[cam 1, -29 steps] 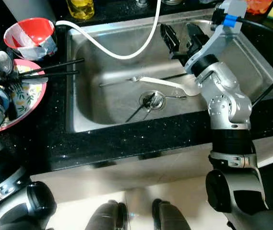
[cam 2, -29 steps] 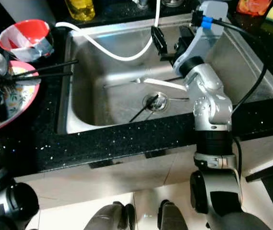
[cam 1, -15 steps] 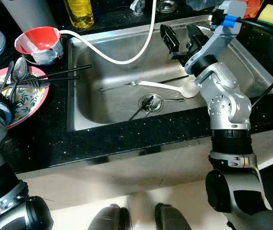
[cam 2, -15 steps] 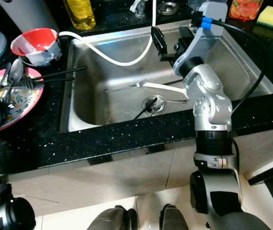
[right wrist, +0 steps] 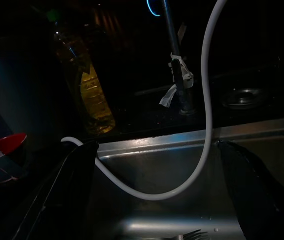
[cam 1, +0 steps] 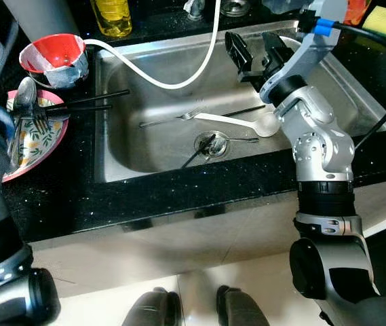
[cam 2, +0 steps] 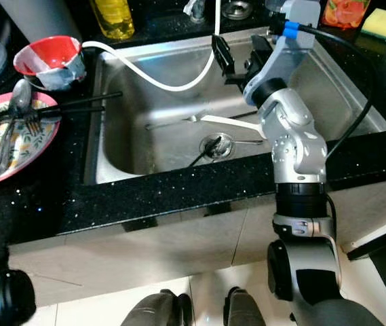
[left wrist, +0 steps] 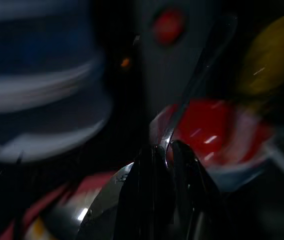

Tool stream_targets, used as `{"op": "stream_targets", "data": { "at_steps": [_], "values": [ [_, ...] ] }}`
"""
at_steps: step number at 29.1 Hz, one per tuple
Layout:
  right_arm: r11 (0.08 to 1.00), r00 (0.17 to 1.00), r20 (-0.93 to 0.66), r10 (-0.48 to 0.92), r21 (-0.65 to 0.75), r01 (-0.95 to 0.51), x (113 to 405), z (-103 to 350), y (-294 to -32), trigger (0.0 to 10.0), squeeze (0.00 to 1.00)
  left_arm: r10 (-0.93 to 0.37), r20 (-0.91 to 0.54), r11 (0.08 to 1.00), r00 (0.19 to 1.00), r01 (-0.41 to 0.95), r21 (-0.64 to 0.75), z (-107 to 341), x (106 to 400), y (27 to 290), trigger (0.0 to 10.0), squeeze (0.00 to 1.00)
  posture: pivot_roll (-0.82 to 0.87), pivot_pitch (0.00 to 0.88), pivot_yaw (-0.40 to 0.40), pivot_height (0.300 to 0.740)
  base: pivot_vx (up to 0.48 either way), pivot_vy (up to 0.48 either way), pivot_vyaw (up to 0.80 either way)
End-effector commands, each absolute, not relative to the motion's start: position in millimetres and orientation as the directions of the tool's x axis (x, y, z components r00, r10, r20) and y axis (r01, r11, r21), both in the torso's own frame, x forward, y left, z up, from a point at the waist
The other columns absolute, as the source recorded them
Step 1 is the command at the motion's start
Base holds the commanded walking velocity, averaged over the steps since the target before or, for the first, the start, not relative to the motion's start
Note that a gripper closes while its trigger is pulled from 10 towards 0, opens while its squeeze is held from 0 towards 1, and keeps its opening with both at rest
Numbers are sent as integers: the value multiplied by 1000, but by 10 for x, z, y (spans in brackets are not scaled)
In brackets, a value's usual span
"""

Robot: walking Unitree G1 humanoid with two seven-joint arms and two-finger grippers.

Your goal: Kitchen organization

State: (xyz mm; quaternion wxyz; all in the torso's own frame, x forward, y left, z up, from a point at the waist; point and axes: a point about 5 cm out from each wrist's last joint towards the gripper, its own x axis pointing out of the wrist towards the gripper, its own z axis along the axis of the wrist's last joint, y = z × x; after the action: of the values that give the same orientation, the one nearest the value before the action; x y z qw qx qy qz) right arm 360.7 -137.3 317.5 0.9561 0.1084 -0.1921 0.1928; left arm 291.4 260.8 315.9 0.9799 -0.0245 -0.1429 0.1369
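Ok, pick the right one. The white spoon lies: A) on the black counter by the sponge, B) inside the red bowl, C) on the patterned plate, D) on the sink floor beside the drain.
D: the white spoon lies flat on the floor of the steel sink, its bowl end near the right arm, just behind the drain.

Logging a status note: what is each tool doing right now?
Left tool: shut on a spoon, above the plate.
Right tool: open, holding nothing, over the sink.
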Motion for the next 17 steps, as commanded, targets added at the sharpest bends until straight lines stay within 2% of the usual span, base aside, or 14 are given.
{"op": "stream_targets", "data": {
  "at_steps": [1, 3, 4, 5, 6, 7, 8, 9, 10, 11, 12, 14, 15, 17],
  "values": [
    [895, 848, 413, 332, 146, -421, 3612, 3164, -1353, 10000, 0, 253, 312, 967, 916, -251, -46, 3234, 2885, 2587, 10000, 0, 121, 177, 80, 740, 0, 0, 0],
    [895, 848, 414, 330, 147, -420, 3614, 3164, -1353, 10000, 0, 112, 320, 993, 941, -116, -5, 3249, 2946, 2317, 10000, 0, 121, 177, 78, 740, 0, 0, 0],
    [895, 848, 414, 330, 147, -420, 3614, 3164, -1353, 10000, 0, 112, 320, 993, 941, -116, -5, 3249, 2946, 2317, 10000, 0, 121, 177, 78, 740, 0, 0, 0],
    [895, 848, 414, 330, 147, -420, 3616, 3165, -1352, 10000, 0, 42, 311, 999, 949, -48, 14, 3226, 2980, 2188, 10000, 0, 122, 177, 78, 740, 0, 0, 0],
    [895, 848, 415, 329, 148, -420, 3618, 3167, -1350, 10000, 0, -47, 246, 999, 968, 45, 13, 3121, 3058, 2002, 10000, 0, 122, 177, 78, 740, 0, 0, 0],
    [895, 848, 415, 329, 148, -420, 3618, 3167, -1350, 10000, 0, -47, 246, 999, 968, 45, 13, 3121, 3058, 2002, 10000, 0, 122, 177, 78, 740, 0, 0, 0],
    [895, 848, 416, 329, 148, -420, 3619, 3169, -1346, 10000, 0, -159, 137, 987, 978, 159, 17, 2948, 3133, 1761, 10000, 0, 121, 176, 82, 740, 0, 0, 0],
    [895, 848, 416, 329, 148, -420, 3619, 3169, -1346, 10000, 0, -159, 137, 987, 978, 159, 17, 2948, 3133, 1761, 10000, 0, 121, 176, 82, 740, 0, 0, 0],
    [896, 848, 417, 328, 148, -419, 3619, 3171, -1341, 10000, 0, -243, 33, 970, 969, 243, -1, 2755, 3178, 1556, 10000, 0, 116, 178, 87, 740, 0, 0, 0],
    [896, 848, 417, 328, 148, -419, 3619, 3171, -1341, 10000, 0, -243, 33, 970, 969, 243, -1, 2755, 3178, 1556, 10000, 0, 116, 178, 87, 740, 0, 0, 0],
    [897, 849, 418, 324, 149, -416, 3616, 3172, -1344, 10000, 0, -333, -49, 943, 942, 332, -14, 2572, 3177, 1345, 10000, 0, 112, 178, 90, 740, 0, 0, 0],
    [897, 849, 418, 324, 149, -416, 3616, 3172, -1344, 10000, 0, -333, -49, 943, 942, 332, -14, 2572, 3177, 1345, 10000, 0, 112, 178, 90, 740, 0, 0, 0],
    [899, 850, 418, 320, 149, -412, 3612, 3171, -1350, 10000, 0, -399, -97, 917, 912, 398, -32, 2445, 3152, 1195, 10000, 0, 105, 181, 95, 740, 0, 0, 0],
    [899, 850, 418, 320, 149, -412, 3612, 3171, -1350, 10000, 0, -399, -97, 917, 912, 398, -32, 2445, 3152, 1195, 10000, 0, 105, 181, 95, 740, 0, 0, 0]
  ]
}}
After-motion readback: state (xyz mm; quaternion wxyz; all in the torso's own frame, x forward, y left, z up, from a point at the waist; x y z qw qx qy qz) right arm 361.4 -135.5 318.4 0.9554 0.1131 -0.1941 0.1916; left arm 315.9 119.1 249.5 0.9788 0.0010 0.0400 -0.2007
